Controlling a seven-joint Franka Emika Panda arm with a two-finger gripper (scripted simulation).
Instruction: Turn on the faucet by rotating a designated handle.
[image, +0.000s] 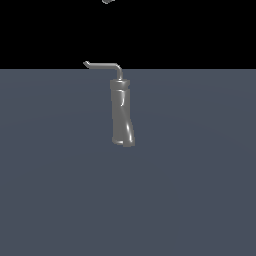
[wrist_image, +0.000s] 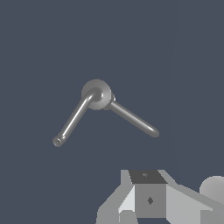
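The faucet (image: 122, 112) is a glossy grey column standing upright on the floor. On its top sits the handle (image: 102, 65), a thin bent rod that reaches toward the exterior view's left and ends in a small upturned tip. From above, in the wrist view, the faucet's round cap (wrist_image: 97, 93) carries the handle (wrist_image: 72, 120), and a second thin rod (wrist_image: 133, 119) juts from the side below it. My gripper (wrist_image: 146, 199) hangs high above the faucet, well apart from it. Only a sliver of the gripper (image: 106, 1) shows at the exterior view's top edge. Its fingers are not clearly visible.
A flat blue-grey floor (image: 200, 190) spreads around the faucet, with a black background behind it. Nothing else stands on it.
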